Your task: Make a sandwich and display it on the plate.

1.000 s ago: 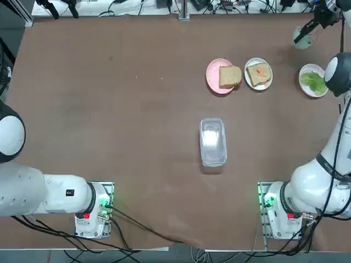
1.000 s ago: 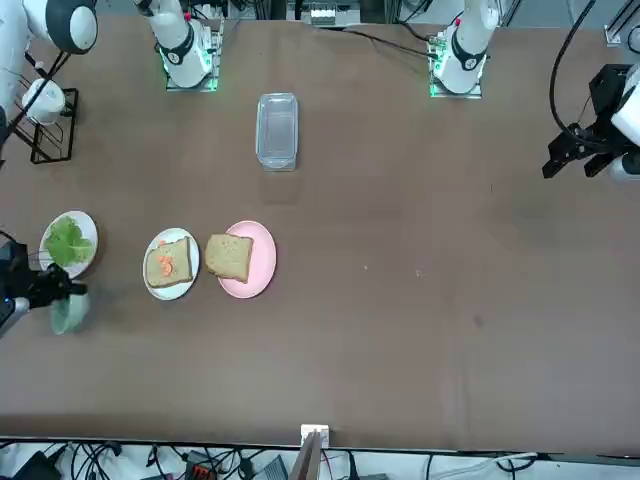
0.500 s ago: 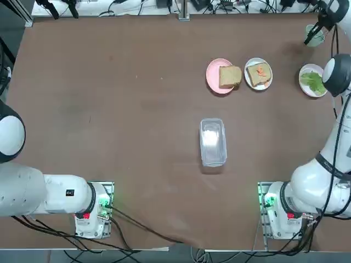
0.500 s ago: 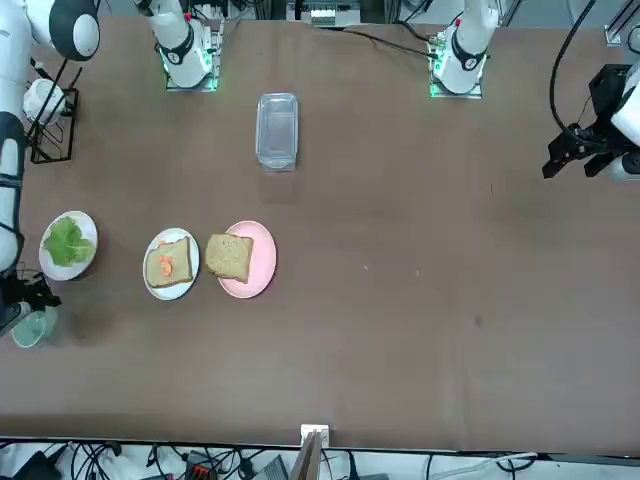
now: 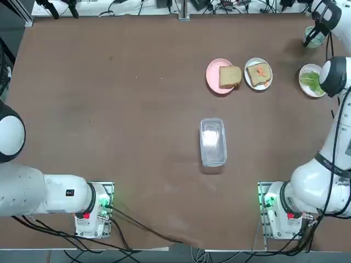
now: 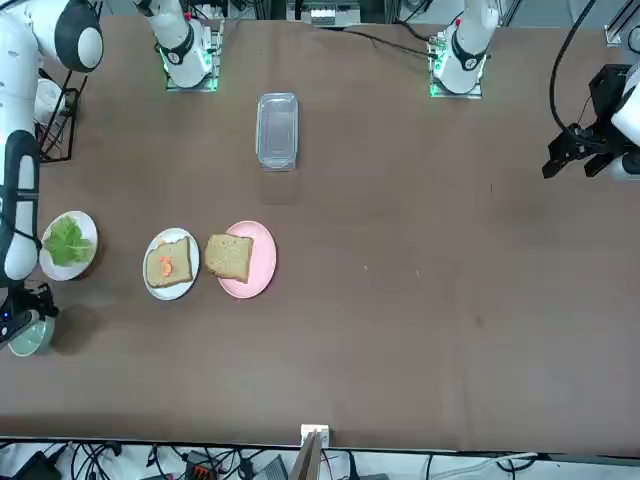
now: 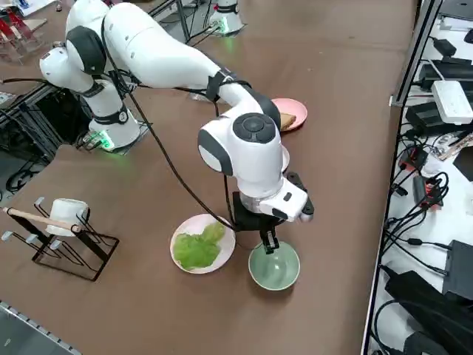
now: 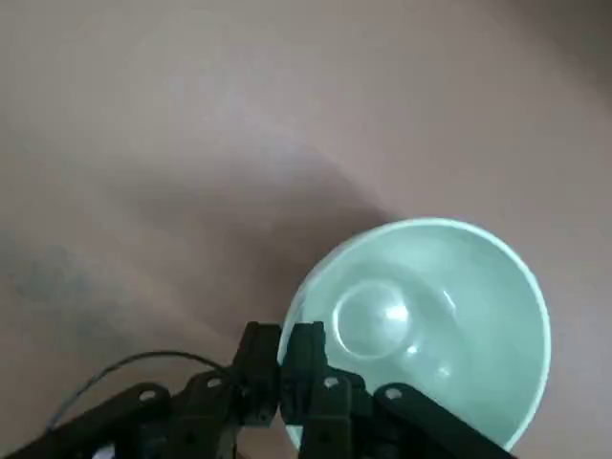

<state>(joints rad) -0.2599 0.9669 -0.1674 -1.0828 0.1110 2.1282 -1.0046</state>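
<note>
Brown tabletop [image 5: 109, 109] fills the overhead view, cables trailing along its far edge. Near centre lies a clear lidded container [image 5: 213, 141], well apart from a row of dishes at about one o'clock from it. That row runs across the table: a pink plate [image 5: 214, 76] bearing a bread slice [image 5: 230, 76], a white plate [image 5: 258, 74] with a second slice topped with small orange pieces, and at the right edge another white plate [image 5: 308, 80] holding lettuce [image 7: 196, 248]. No assembled sandwich shows; the bread and lettuce lie separately on their dishes, and both tan slices sit flat.

The right arm reaches across above the lettuce plate, partly covering it from overhead. Beyond that plate, at twelve o'clock from it, stands a pale-green cup [image 7: 274, 267], upright on the table. The right gripper [image 8: 292, 368] is clamped tight on the cup's rim, one finger inside and one outside.

Only the wrist view shows that pinch plainly, along with the cup's glossy empty interior. The side view shows a black wire rack [image 7: 63, 244] with a white mug at the table's corner. The front view shows the cup [image 6: 28, 336] at the picture's left edge beside the lettuce plate.
</note>
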